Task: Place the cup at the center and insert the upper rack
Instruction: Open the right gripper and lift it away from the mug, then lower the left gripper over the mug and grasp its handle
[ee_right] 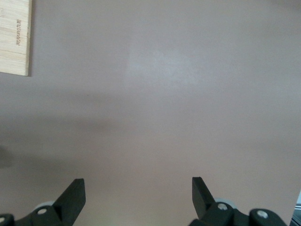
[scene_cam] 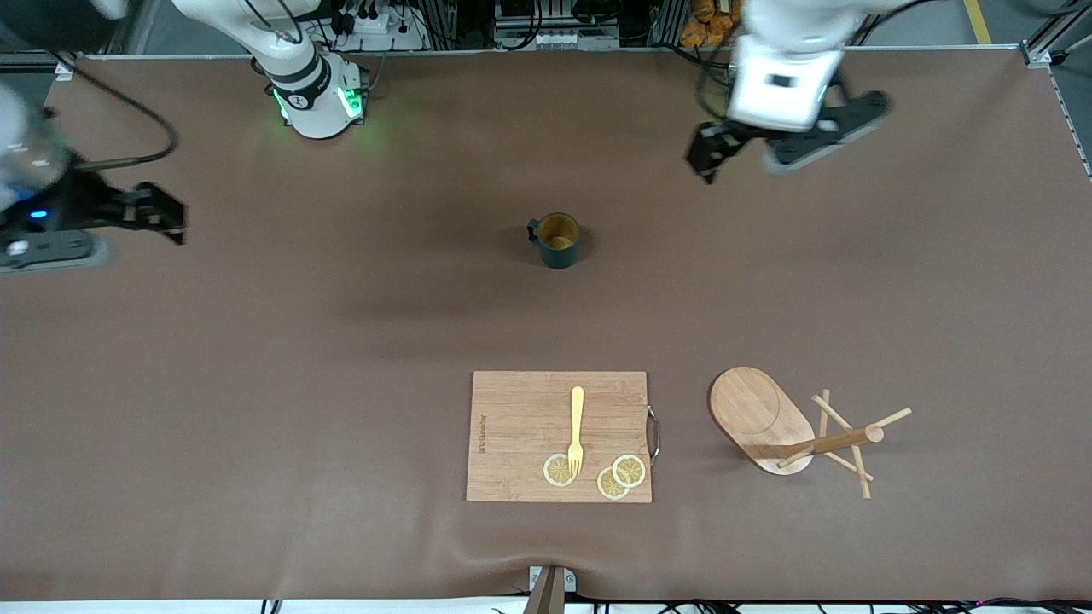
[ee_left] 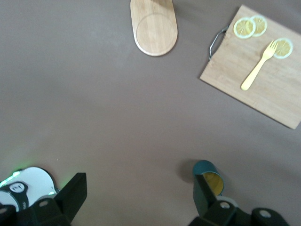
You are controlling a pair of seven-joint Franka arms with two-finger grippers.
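Observation:
The dark teal cup point(scene_cam: 559, 240) stands upright at the middle of the table, tan inside showing. It also shows in the left wrist view point(ee_left: 209, 173), next to one of that gripper's fingers. The wooden upper rack point(scene_cam: 793, 431) stands upright near the front camera, toward the left arm's end; only its oval base point(ee_left: 154, 28) shows in the left wrist view. My left gripper point(scene_cam: 738, 160) point(ee_left: 137, 197) is open and empty, up over bare table between its base and the cup. My right gripper point(scene_cam: 171, 220) point(ee_right: 138, 197) is open and empty over the right arm's end of the table.
A rectangular wooden cutting board point(scene_cam: 520, 426) point(ee_left: 263, 89) with a yellow fork point(scene_cam: 577, 428) and three lemon slices point(scene_cam: 612, 479) lies near the front camera, beside the rack. Its corner point(ee_right: 14, 37) shows in the right wrist view. A brown mat point(scene_cam: 341, 341) covers the table.

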